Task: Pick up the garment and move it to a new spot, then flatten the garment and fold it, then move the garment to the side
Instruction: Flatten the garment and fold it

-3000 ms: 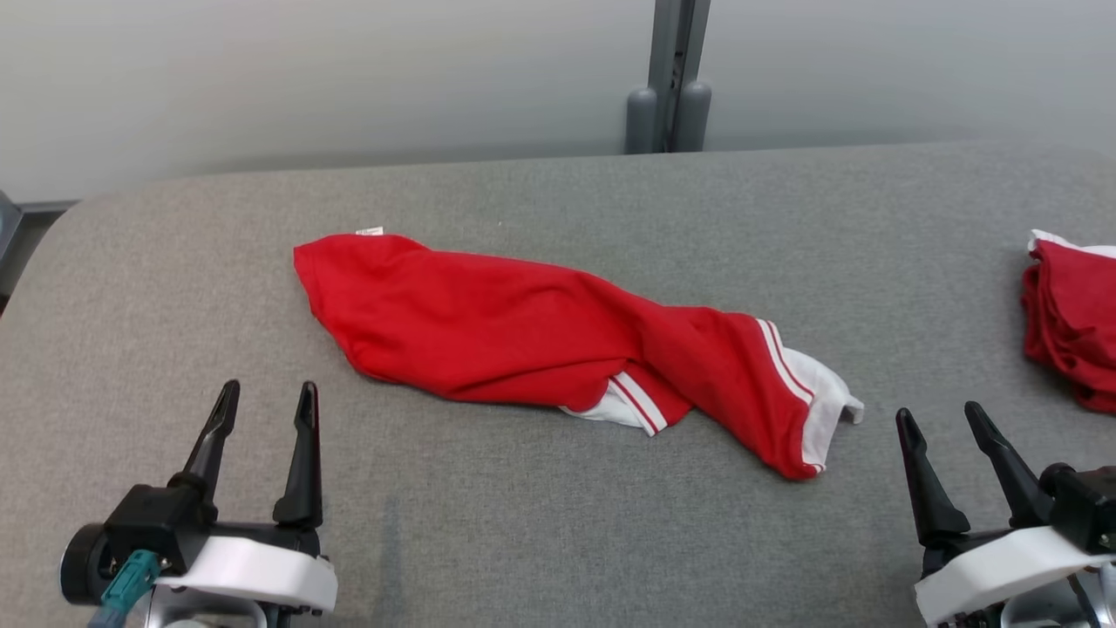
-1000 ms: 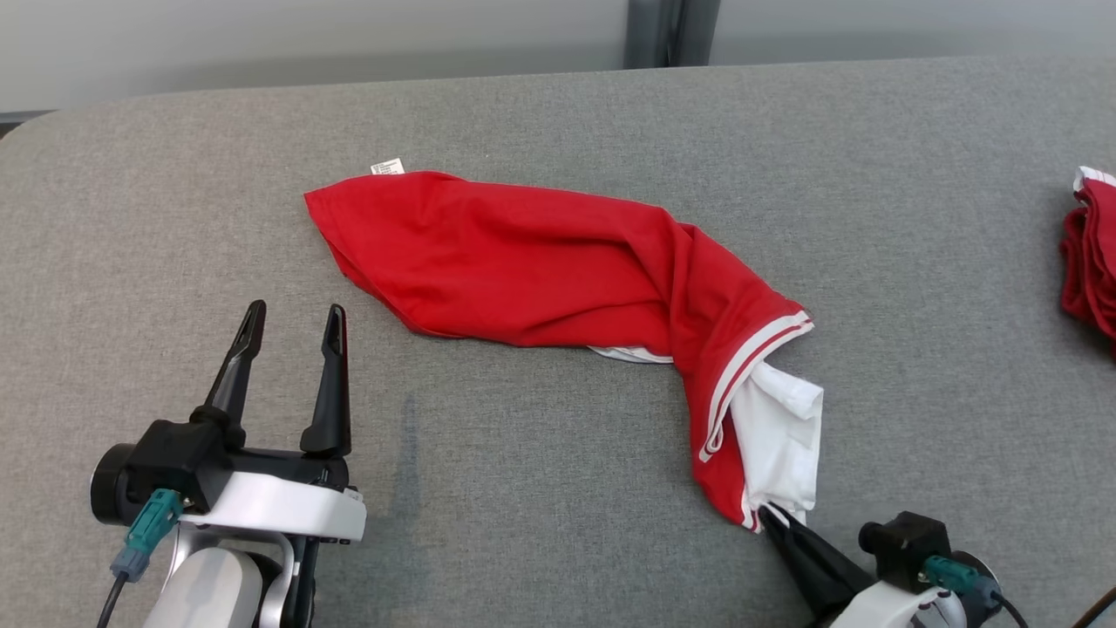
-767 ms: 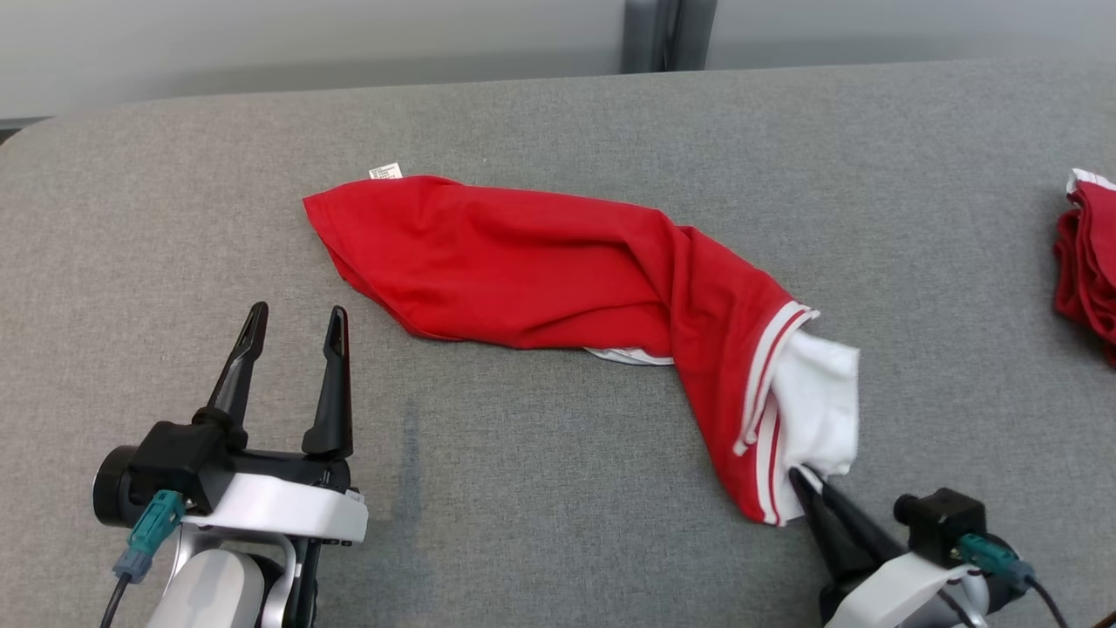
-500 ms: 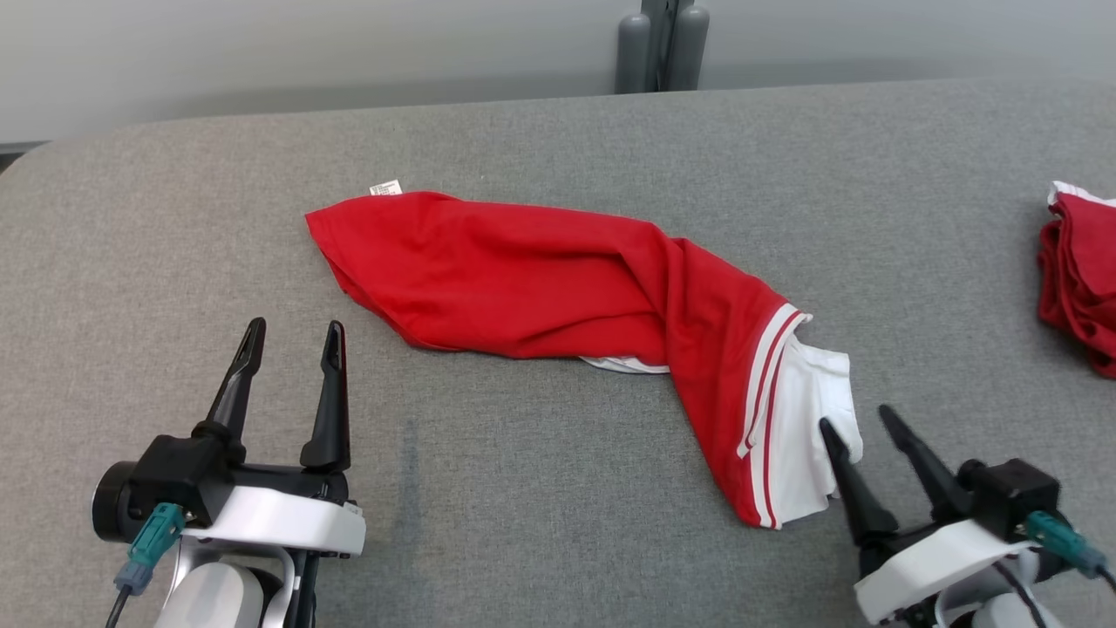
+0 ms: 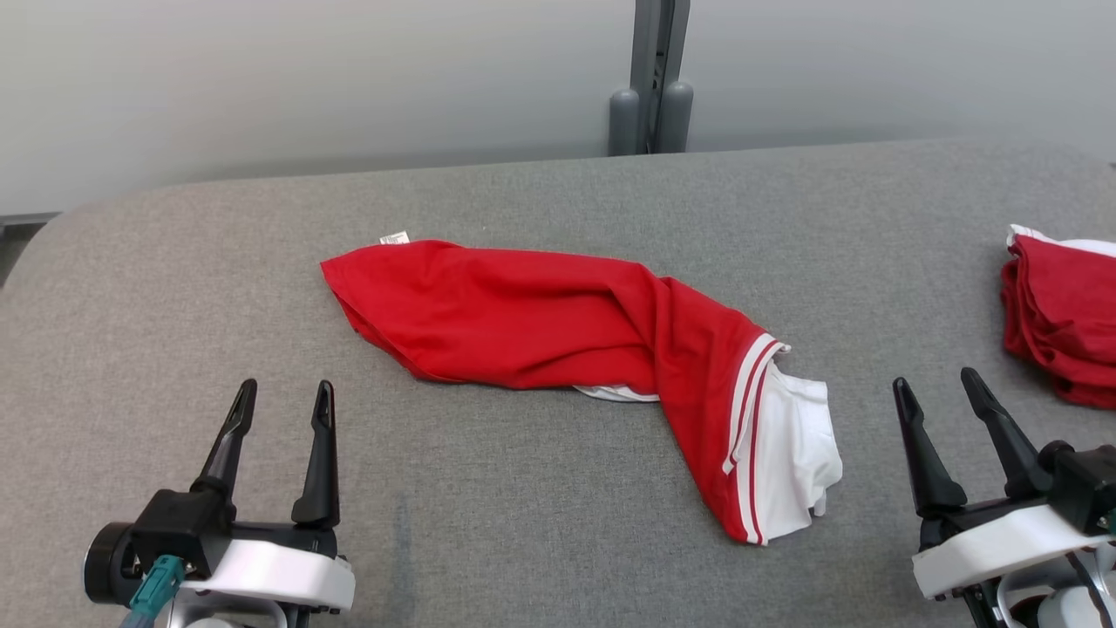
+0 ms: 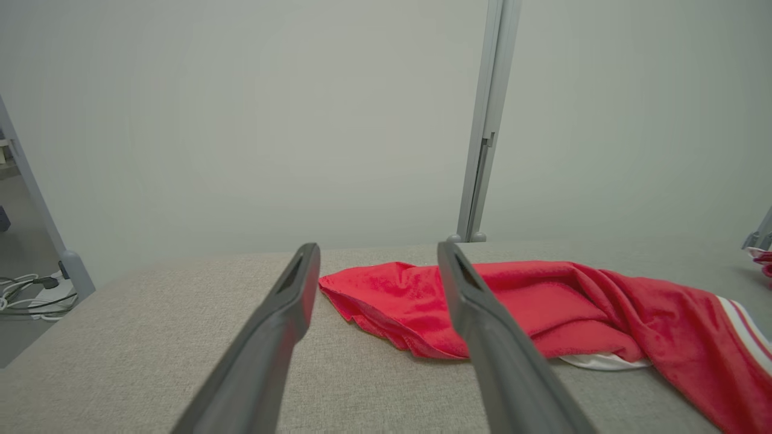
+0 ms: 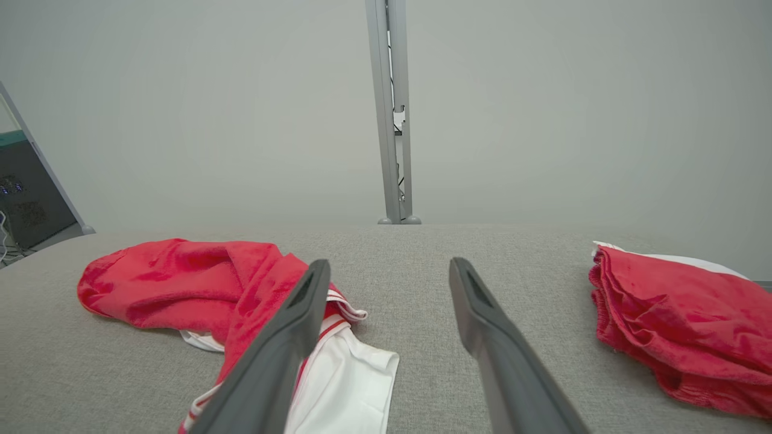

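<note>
You've got the garment [image 5: 558, 323] lying as a long twisted roll across the middle of the grey table [image 5: 523, 187]. Red body is toward the robot's left, and the white striped end kinks toward the near edge on the right. It's not flat and has no fold, so I read flatten, fold and move-aside as all still to do. You can't tell from this whether the relocate step counts as done.

Left gripper [image 5: 286, 385] hovers well above the table at near-left, fingers pointing up the table, spread wide, holding nothing, well apart from the red edge. Right gripper [image 5: 935, 378] mirrors it at near-right, also wide apart and empty. It's near the white end without touching, between that and a second red pile [image 5: 1059, 314]. Both are well above the surface.
</note>
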### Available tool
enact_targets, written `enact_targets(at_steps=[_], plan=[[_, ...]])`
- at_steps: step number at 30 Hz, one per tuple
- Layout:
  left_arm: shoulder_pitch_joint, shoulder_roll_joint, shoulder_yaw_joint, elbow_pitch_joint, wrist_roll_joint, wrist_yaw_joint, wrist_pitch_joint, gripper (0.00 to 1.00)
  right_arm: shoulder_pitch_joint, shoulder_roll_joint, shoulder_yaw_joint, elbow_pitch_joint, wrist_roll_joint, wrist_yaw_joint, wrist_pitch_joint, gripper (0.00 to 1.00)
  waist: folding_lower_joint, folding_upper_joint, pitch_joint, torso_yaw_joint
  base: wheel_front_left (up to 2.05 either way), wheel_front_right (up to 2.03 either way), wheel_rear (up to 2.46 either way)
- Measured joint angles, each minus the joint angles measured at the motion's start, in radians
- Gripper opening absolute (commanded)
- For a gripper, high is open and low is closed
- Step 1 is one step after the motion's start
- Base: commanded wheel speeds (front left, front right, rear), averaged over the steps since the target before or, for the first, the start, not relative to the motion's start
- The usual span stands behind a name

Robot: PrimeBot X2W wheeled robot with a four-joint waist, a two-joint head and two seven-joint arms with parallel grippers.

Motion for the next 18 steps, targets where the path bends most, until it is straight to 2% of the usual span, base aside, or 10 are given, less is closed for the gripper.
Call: enact_targets(at_steps=[7, 18], plan=[[0.02, 0.005, -0.005, -0.013, 0.0, 0.008, 0.007, 1.0, 0.027, 0.018, -0.015, -0.054, -0.016, 0.0, 0.033, 1.0, 0.0, 0.0, -0.011, 0.007, 0.0, 0.0, 0.0], [0.02, 0.007, -0.013, -0.021, -0.006, 0.008, 0.015, 1.0, 0.033, 0.026, -0.018, -0.068, -0.023, 0.0, 0.047, 1.0, 0.0, 0.0, 0.0, 0.007, 0.0, 0.0, 0.0]])
